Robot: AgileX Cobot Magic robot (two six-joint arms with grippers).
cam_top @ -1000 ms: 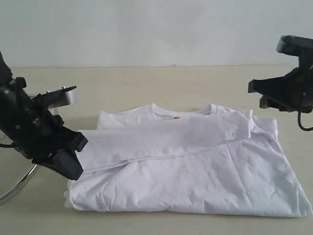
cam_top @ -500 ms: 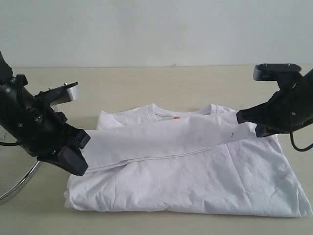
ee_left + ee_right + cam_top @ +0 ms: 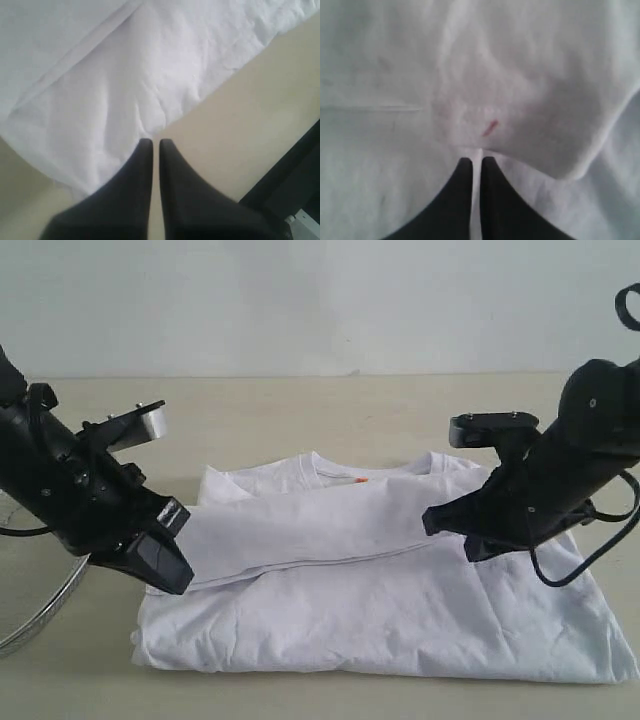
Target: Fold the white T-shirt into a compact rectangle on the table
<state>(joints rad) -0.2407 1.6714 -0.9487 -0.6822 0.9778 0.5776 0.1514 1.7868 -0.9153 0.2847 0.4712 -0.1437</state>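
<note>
on table (image 3: 300, 410), white t-shirt (image 3: 400, 610), left jaws closed, right jaws pinching it

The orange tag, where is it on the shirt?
In the exterior view, the orange tag sits just inside the collar of the white T-shirt, at the shirt's far edge near the middle, right behind the folded-over strip of cloth.

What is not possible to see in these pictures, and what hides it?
- Exterior view: metal rim at left, cut off by the edge and the left arm.
- Exterior view: orange neck tag of the white T-shirt, too small to read.
- Right wrist view: whether the right gripper pinches cloth; its shut jaws cover that spot.
</note>
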